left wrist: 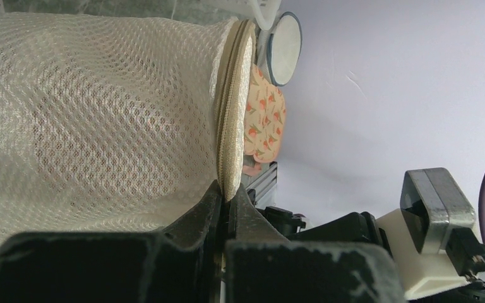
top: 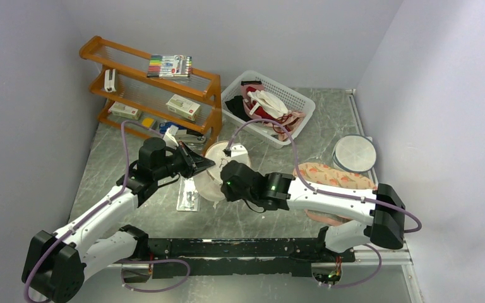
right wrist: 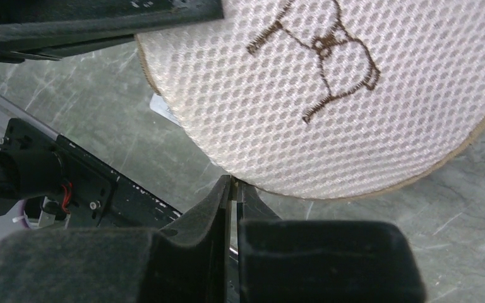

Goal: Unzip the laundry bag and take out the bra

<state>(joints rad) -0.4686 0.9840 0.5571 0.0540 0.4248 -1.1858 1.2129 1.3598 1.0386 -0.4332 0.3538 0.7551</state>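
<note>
While left fingers [left wrist: 196,221] and right fingers [right wrist: 207,208] pinch its rim [left wrist: 230,126], laundry bag [top: 218,173] on edge.

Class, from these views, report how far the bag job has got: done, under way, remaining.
Done: the laundry bag is grasped and tipped up. In hand: the left gripper and right gripper are pinched shut on its zip rim, which looks closed. Left: opening the zip and taking out the bra, not visible.
</note>
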